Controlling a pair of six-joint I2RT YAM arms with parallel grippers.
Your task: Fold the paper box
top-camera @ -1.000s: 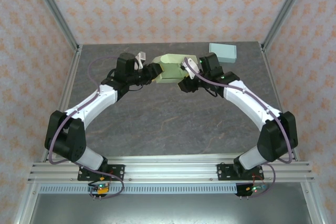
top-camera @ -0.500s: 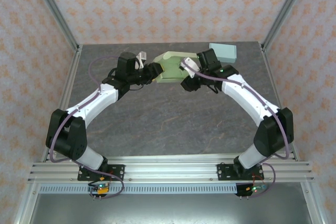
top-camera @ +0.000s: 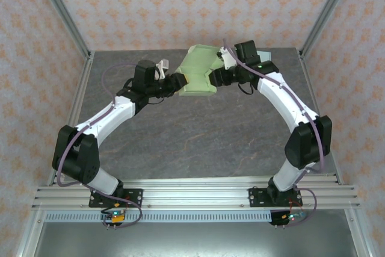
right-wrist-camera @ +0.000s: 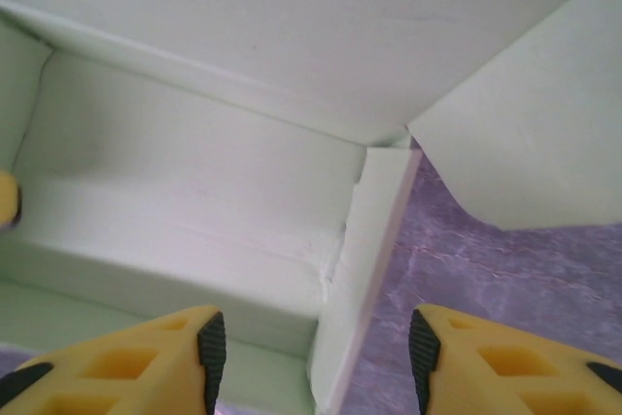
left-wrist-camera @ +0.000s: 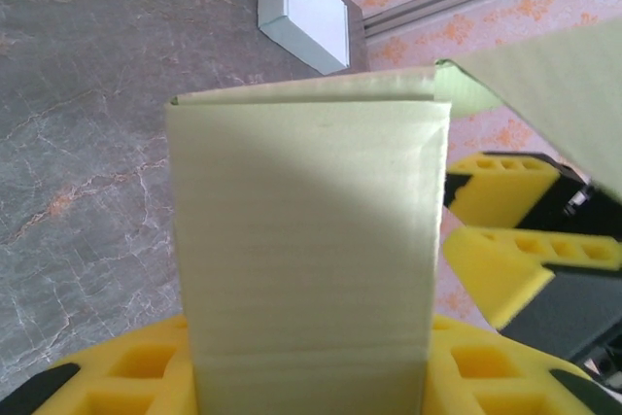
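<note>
Paper box (top-camera: 198, 75) gapes wider than a second ago.

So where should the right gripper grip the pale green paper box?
On the pale green paper box, probably the narrow end flap, approached from the right: it stands free inside the open right gripper, and the left gripper holds the opposite wall.

The pale green paper box (top-camera: 198, 81), partly folded, has its lid flap (top-camera: 201, 57) open toward the back.
</note>
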